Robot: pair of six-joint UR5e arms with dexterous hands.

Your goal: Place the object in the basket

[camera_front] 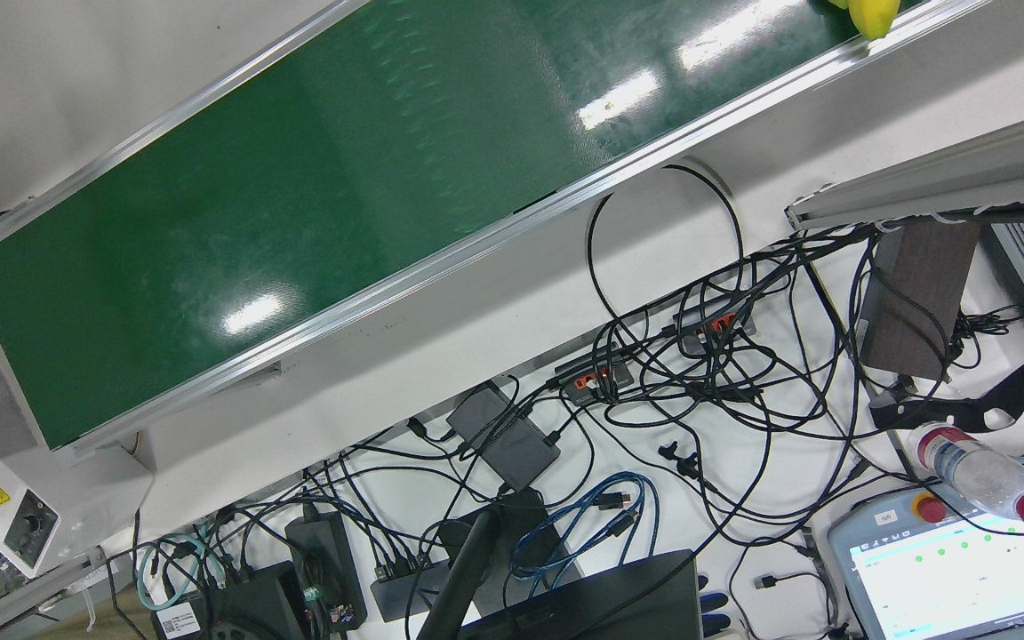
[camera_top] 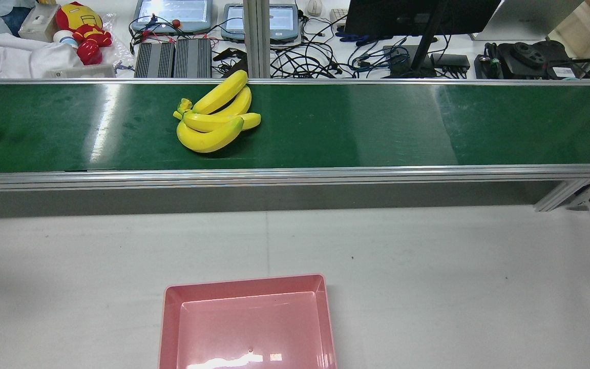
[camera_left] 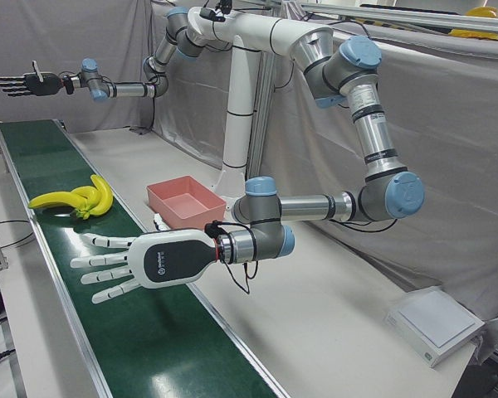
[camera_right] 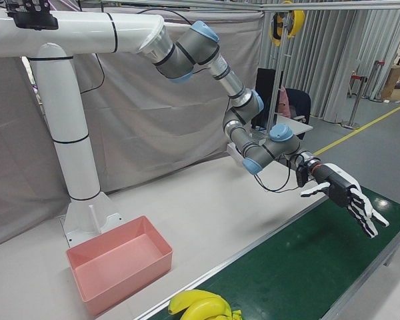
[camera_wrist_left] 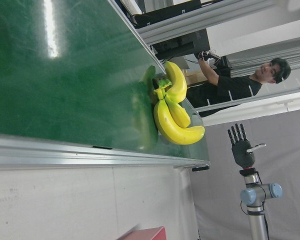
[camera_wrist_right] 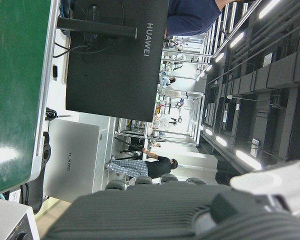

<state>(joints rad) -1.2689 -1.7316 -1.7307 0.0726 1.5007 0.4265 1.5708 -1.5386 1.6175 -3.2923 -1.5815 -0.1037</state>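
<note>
A bunch of yellow bananas lies on the green conveyor belt. It also shows in the left-front view, the right-front view and the left hand view. The pink basket stands empty on the white table in front of the belt. My left hand hovers open over the belt, fingers spread, pointing across it, palm toward the bananas, apart from them. My right hand is open, held high past the bananas at the belt's other end.
The white pedestal stands behind the basket. Beyond the belt is a desk with cables, monitors and tablets. A person is at that side. A white box lies on the table's near corner.
</note>
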